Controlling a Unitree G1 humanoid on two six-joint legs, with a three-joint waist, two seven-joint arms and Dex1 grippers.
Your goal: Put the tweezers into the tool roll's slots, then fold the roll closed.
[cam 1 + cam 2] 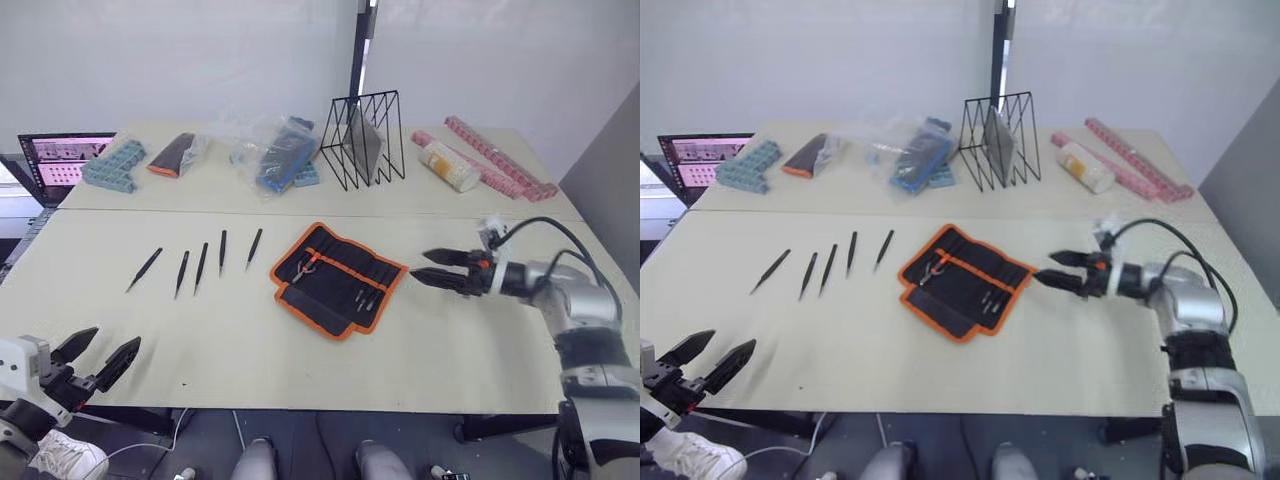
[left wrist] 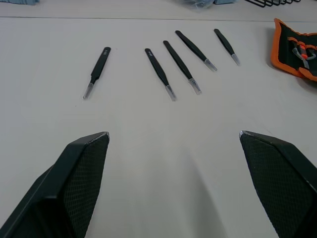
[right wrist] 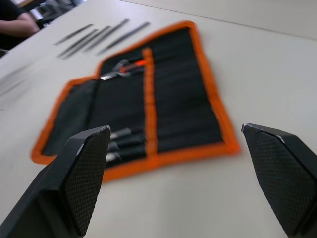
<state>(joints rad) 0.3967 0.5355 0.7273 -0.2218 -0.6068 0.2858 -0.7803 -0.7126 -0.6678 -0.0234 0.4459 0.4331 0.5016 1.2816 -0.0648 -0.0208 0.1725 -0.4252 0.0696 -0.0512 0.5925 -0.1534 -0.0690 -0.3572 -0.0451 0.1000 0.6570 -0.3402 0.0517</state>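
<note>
A wide pale surface [image 1: 230, 340] carries everything. Near its middle lies the tool roll [image 1: 338, 278], opened flat, black fabric with orange trim, a few small tools already tucked in its slots. It looks soft and floppy, likely to bend and slide rather than lift as one piece, so folding probably means taking an orange edge and drawing it over while the cloth drags on the surface. To the roll's left, well apart from it, five tweezers [image 1: 201, 266] lie in a loose row, each separate from its neighbours, paler tips pointing toward the robot. They are thin, black and stiff, likely light and slick, and they lie flat against the surface with little to get under. The best hold seems to be across the thicker middle of the body, away from the sharp tip, pinching from both sides. The right claw [image 1: 431, 266] hovers just beside the roll's right edge, fingers apart, holding nothing. The left claw [image 1: 98, 356] sits low at the surface's near left corner, fingers also apart and empty, with the row of tweezers ahead of it. Along the far edge rest a wire rack [image 1: 364, 138], bagged items and blue blocks, well away from the work.
</note>
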